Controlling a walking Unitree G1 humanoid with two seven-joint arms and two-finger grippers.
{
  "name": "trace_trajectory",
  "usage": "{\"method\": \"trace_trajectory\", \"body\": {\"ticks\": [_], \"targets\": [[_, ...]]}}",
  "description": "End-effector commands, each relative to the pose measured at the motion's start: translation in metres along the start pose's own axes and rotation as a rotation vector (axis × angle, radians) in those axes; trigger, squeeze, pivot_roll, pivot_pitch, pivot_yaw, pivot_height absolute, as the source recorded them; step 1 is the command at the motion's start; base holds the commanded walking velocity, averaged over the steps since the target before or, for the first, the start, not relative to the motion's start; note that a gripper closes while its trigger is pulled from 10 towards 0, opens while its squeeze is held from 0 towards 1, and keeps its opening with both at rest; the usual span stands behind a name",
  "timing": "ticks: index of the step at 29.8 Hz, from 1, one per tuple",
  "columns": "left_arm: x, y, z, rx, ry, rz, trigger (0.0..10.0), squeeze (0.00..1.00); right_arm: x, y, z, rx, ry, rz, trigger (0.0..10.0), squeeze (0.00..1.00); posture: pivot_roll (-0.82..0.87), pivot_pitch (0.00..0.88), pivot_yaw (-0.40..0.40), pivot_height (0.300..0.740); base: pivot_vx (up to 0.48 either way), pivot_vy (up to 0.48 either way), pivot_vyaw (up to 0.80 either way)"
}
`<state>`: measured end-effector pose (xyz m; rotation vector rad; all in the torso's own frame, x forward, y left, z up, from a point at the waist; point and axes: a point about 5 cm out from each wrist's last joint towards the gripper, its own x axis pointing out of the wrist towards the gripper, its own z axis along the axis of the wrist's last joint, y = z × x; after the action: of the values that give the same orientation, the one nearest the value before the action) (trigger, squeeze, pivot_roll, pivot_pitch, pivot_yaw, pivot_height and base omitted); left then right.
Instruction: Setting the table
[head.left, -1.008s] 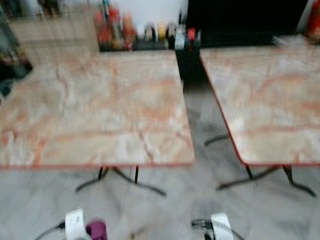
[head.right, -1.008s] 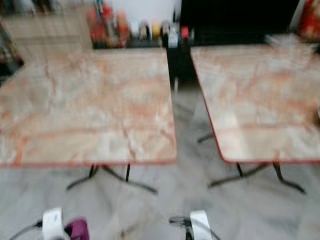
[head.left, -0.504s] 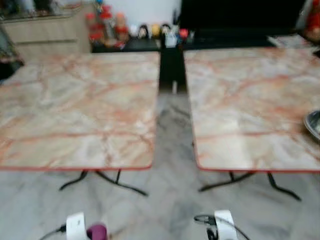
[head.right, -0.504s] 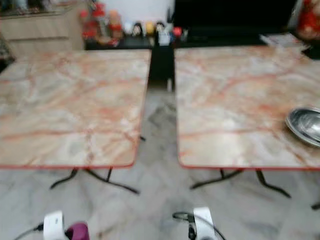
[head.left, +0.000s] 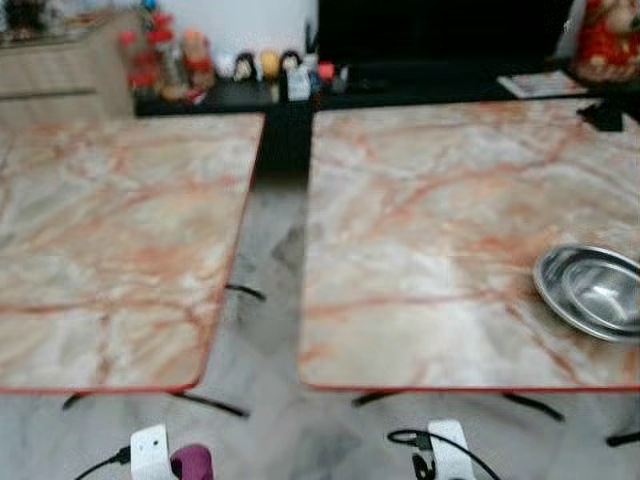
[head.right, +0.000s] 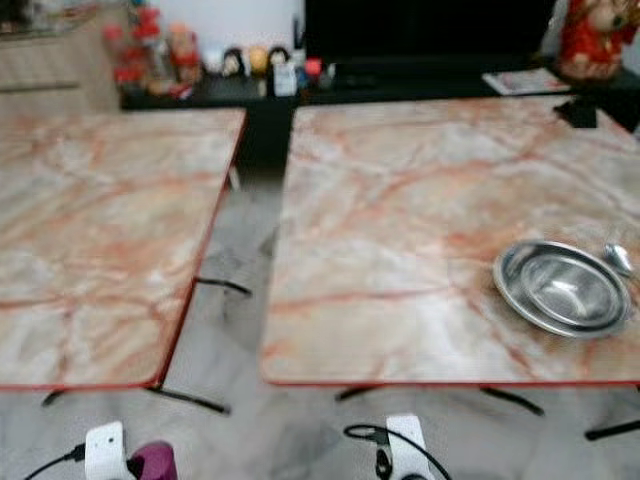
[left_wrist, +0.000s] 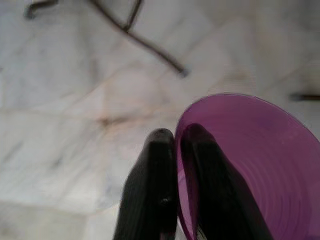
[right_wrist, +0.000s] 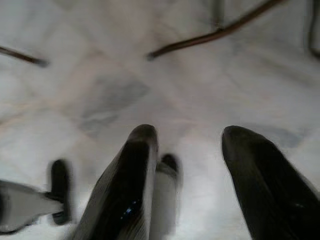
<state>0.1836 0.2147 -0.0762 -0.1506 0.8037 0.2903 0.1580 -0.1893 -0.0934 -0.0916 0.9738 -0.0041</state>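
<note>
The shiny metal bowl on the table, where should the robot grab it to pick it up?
Probably by its rim. The metal bowl is wide, shallow and lies flat on the right table, so two fingers cannot span it. Its near rim, toward the table's front edge, is closest; come from above with one finger inside and one outside. The right gripper is open and free.

Head cams face fwd/down at both tables; wrist cams aim down, close to floor.

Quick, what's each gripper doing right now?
Left gripper: shut on the rim of a purple cup.
Right gripper: open, holding nothing, above the floor.
</note>
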Motion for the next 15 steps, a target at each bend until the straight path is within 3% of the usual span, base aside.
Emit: {"method": "trace_trajectory", "body": {"ticks": [1, 5, 15], "targets": [[-0.0009, 0.0115, 0.0004, 0.016, -0.004, 0.02, 10.0, 0.0, 0.0026, 0.0043, 0.0099, 0.028, -0.016, -0.008, 10.0, 0.0, -0.07, 0.0, 0.054, 0.74, 0.0, -0.48, -0.54], [-0.0011, 0.0142, 0.0015, 0.012, -0.011, 0.018, 10.0, 0.0, 0.0023, 0.007, 0.0047, 0.076, 0.019, -0.028, 10.0, 0.0, -0.06, 0.0, 0.058, 0.74, 0.0, -0.48, -0.54], [-0.0011, 0.0156, 0.0021, 0.0, -0.017, 0.021, 10.0, 0.0, 0.0015, 0.0079, 0.0008, 0.076, 0.029, -0.022, 10.0, 0.0, -0.07, 0.0, 0.06, 0.74, 0.0, -0.48, -0.53]]}}
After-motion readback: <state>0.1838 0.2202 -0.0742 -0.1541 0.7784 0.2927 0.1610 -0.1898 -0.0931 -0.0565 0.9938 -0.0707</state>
